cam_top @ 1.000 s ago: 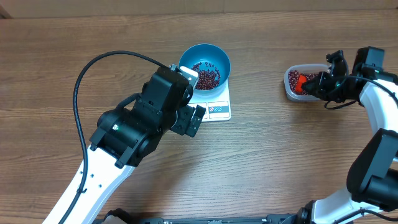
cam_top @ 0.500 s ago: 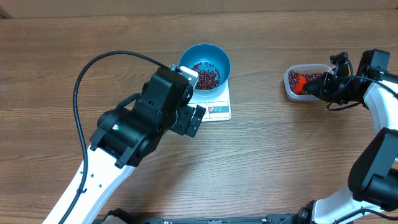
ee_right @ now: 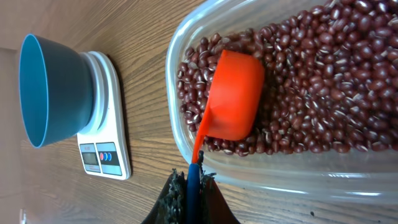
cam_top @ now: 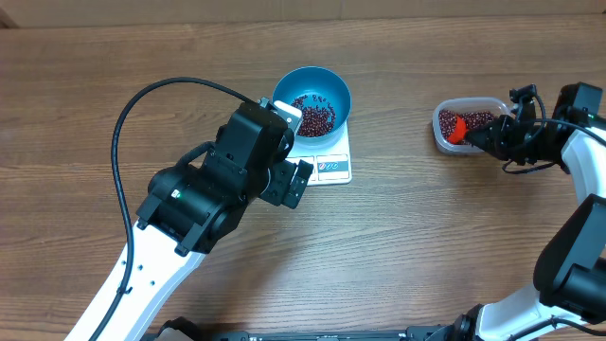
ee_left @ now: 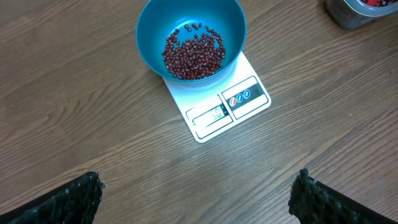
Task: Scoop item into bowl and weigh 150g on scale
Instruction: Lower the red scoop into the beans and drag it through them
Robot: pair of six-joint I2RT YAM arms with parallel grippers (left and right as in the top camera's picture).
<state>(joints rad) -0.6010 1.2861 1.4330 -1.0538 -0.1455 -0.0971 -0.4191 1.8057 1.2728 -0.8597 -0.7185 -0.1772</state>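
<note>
The right gripper is closed tight on the thin handle of the red scoop, whose cup lies on the beans inside the clear tub. The left gripper stands wide open and holds nothing, above the wooden table, near the white scale. On the scale sits the blue bowl with a small heap of the same beans in it, well apart from the tub

The scale display shows digits — perhaps "50", too blurred for certainty.
</note>
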